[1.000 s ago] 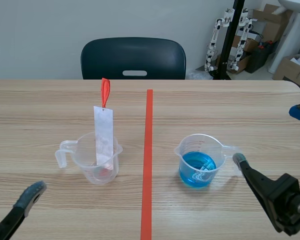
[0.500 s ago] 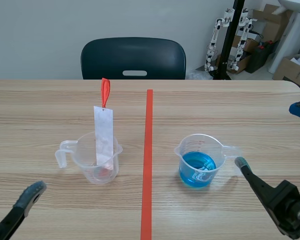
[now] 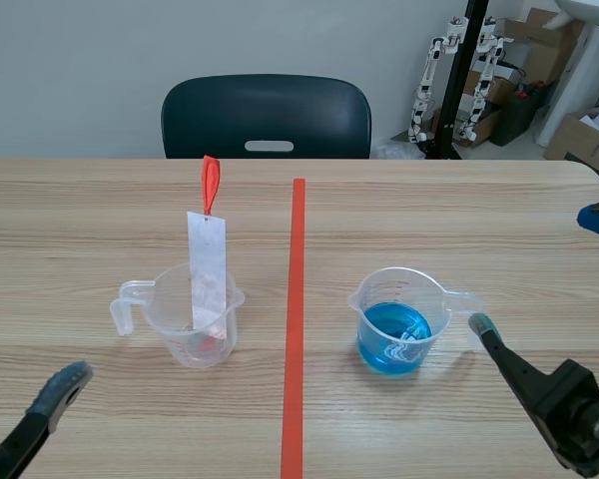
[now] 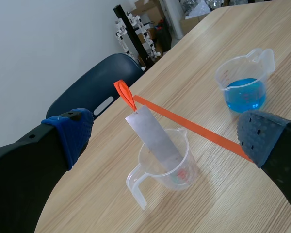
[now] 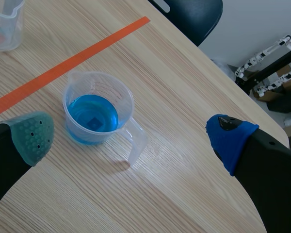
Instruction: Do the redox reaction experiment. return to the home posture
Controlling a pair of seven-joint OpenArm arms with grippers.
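While right tool (image 5: pixel 130 138) gapes, blue beaker (image 5: pixel 94 114) just beside, untouched

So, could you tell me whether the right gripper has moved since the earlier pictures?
No: the right gripper stayed in place beside the blue-liquid cup.

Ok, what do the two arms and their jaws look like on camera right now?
Both arms are black, with thick, blocky fingers. The left jaws have one grey-blue dotted pad and one bright blue pad. The right jaws are mismatched: one grey-green dotted pad and one bright blue pad. The right arm shows a boxy black bracket with a small round fitting near the wrist. No cables or lettering are visible.
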